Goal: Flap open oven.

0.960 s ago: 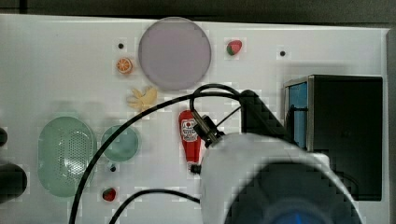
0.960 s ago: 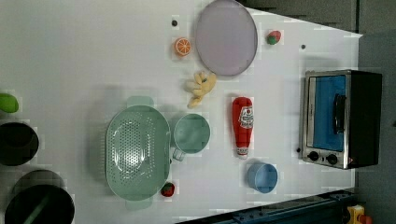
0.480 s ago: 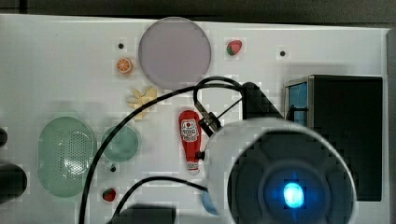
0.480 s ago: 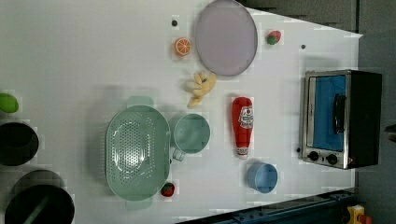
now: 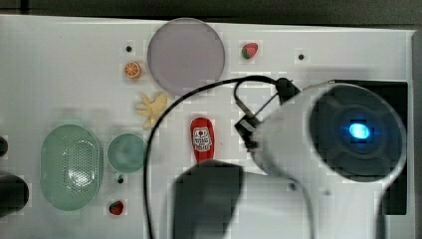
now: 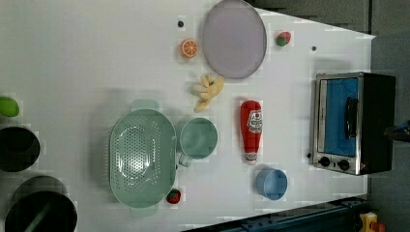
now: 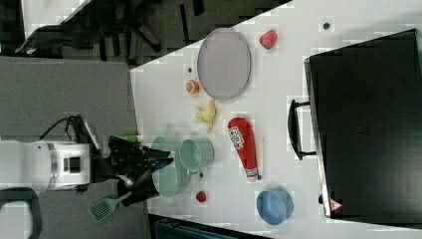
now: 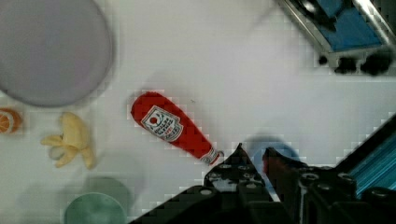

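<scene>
The oven [image 6: 353,123] stands at the left view's right, its blue glass door shut, the dark bar handle [image 6: 351,117] across it and two black knobs [image 6: 333,163] beside the glass. In the right view I see its black top [image 7: 368,124] and its handle [image 7: 294,129]. The arm covers most of the oven [image 5: 395,94] in the top view. My gripper [image 8: 254,156] hangs high above the table, apart from the oven [image 8: 341,32]. Its fingertips [image 8: 238,158] stand close together with nothing between them.
A red ketchup bottle [image 6: 251,128] lies near the oven's front, with a blue cup [image 6: 271,183] beside it. Farther off are a grey plate [image 6: 234,38], a green cup [image 6: 198,138], a green colander [image 6: 142,157] and small toy fruits.
In the top view the arm has swung toward the top view's right and now covers most of the oven. The table objects have not moved.
</scene>
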Controlling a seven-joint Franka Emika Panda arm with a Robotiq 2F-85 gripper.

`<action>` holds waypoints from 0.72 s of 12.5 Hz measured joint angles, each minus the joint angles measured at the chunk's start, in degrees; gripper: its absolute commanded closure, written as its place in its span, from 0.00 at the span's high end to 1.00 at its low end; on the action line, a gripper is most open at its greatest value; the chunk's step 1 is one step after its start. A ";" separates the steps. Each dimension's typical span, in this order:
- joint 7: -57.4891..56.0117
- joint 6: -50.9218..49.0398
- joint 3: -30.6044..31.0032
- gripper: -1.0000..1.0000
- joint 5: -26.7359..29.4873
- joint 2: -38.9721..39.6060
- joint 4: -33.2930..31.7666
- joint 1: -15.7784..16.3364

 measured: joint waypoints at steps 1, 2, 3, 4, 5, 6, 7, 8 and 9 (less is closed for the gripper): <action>-5.04 1.55 -1.73 0.17 -0.21 0.19 -0.73 0.09; -10.05 4.19 -3.64 0.17 -0.82 0.21 -2.07 0.12; -15.52 6.61 -5.29 0.17 -1.46 0.30 -3.64 -0.03; -21.05 9.67 -6.91 0.17 -2.01 0.76 -4.98 -0.22; -25.75 12.87 -8.51 0.17 -2.58 1.57 -6.32 -0.29; -29.97 16.54 -9.85 0.17 -2.80 2.59 -7.67 -0.55; -33.72 20.55 -10.95 0.17 -3.66 3.56 -9.46 -0.94; -36.82 23.71 -12.33 0.17 -4.38 4.38 -11.58 -0.92; -39.65 26.69 -13.40 0.17 -4.31 5.18 -13.71 -0.98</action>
